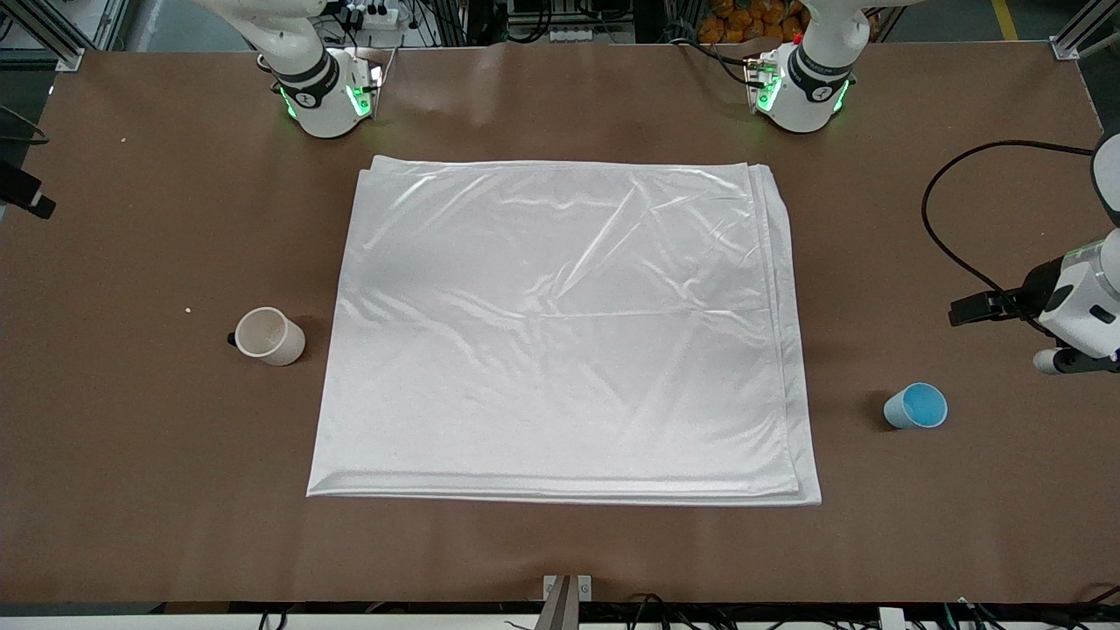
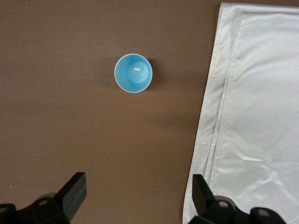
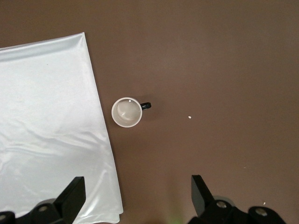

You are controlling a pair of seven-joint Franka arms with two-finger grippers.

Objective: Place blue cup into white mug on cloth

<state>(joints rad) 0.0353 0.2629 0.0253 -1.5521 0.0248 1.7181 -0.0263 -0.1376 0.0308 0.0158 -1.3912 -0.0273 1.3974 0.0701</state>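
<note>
Nothing is grasped yet: the blue cup point(image 1: 915, 406) stands upright on the bare table point(image 1: 560, 542) toward the left arm's end, apart from the cloth point(image 1: 560, 332), and the white mug point(image 1: 269, 336) stands upright on the table at the right arm's end, just beside the cloth's edge but not on it. The left gripper point(image 2: 135, 196) hangs high over the table near the blue cup, jaws spread wide and empty; the right gripper point(image 3: 135, 196) hangs high over the table close to the white mug, jaws likewise wide and empty. The step in hand looks like the first reach. To do it well, the left arm should centre over the cup before descending, then close on the wall or rim gently, since the light tapered cup could tip or slip. The mug likely needs setting on the cloth first; its black handle point(image 3: 145, 106) should stay clear of the fingers so it lands upright, mouth open for the cup
</note>
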